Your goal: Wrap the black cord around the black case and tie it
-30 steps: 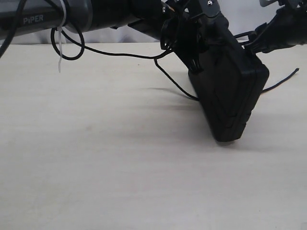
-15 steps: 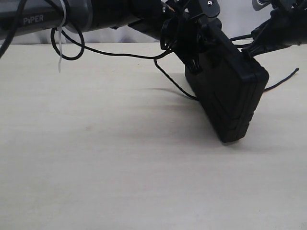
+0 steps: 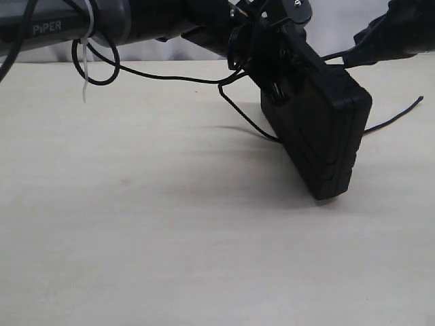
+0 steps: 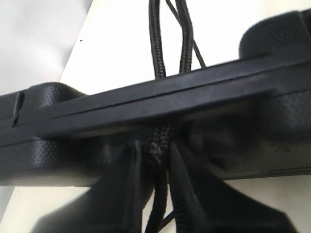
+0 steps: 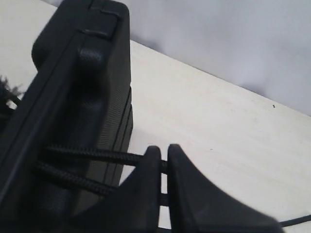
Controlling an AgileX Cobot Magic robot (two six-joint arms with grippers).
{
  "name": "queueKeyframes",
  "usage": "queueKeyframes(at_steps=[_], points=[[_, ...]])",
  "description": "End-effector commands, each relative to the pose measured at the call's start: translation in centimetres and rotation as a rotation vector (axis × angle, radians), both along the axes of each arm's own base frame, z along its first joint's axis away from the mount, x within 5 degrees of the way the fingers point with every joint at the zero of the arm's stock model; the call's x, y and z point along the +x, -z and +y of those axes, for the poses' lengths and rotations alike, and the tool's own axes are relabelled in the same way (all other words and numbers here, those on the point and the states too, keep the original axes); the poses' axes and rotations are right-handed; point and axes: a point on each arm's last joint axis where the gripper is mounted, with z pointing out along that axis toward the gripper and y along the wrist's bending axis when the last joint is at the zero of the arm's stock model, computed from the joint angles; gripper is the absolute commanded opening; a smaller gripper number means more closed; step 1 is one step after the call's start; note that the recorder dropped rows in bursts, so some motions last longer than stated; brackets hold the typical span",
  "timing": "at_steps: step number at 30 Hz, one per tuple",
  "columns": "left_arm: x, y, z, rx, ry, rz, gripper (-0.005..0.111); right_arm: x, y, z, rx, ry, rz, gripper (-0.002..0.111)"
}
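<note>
Two grippers work on one black textured hard case (image 3: 326, 136), which stands tilted on a pale wood-grain table (image 3: 136, 238). Its lower corner rests on the tabletop and its upper end leans toward the left arm. That arm, a grey and black tube lettered "PiPER" (image 3: 102, 20), reaches in from the upper left of the exterior view.

A long, thin black braided cord (image 3: 170, 77) comes out from under the case and runs up and left over the table. It then bends back and runs up to the case's upper end. Another stretch of it lies on the table to the right of the case, its tip well apart from the case.

The left gripper (image 4: 158, 155) sits against the case's upper end. Its two dark fingers (image 4: 116, 199) stand narrow, with a bunch of cord strands pinched between them, tight against the case's seam. Two strands cross over that edge and run on beyond it.

The right gripper (image 5: 162, 153) is beside the case's upper right corner, close to it. Its fingers (image 5: 189, 199) are pressed together on a cord strand. Two parallel strands cross the side of the case to reach these fingers. Whether the second strand is also caught cannot be told.
</note>
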Motion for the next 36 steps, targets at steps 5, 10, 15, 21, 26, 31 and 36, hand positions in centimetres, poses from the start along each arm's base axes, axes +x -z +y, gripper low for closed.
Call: queueKeyframes(at_steps=[5, 10, 15, 21, 26, 31, 36], points=[[0.0, -0.6, -0.2, -0.031, -0.009, 0.007, 0.0, -1.6, -2.3, 0.6, 0.068, -0.033, 0.034, 0.004], [-0.1, -0.5, -0.2, -0.037, -0.009, 0.018, 0.0, -2.0, -2.2, 0.6, 0.024, -0.066, 0.066, 0.016], [-0.2, -0.5, -0.3, -0.037, -0.001, 0.035, 0.0, -2.1, -2.2, -0.4, -0.206, -0.114, 0.039, 0.043], [-0.3, -0.4, -0.3, -0.038, 0.0, 0.04, 0.0, -2.9, -0.8, -1.2, -0.538, -0.305, 0.089, 0.05], [-0.5, -0.3, -0.3, -0.032, 0.014, 0.061, 0.0, -2.4, -0.1, -1.3, -0.617, -0.323, -0.007, 0.059], [-0.4, -0.4, -0.3, -0.032, 0.014, 0.054, 0.0, -1.8, 1.1, 0.0, -0.71, -0.399, -0.024, 0.067], [-0.4, -0.4, -0.3, -0.035, 0.01, 0.049, 0.0, -0.7, 3.2, 1.1, -0.732, -0.45, -0.005, 0.067]])
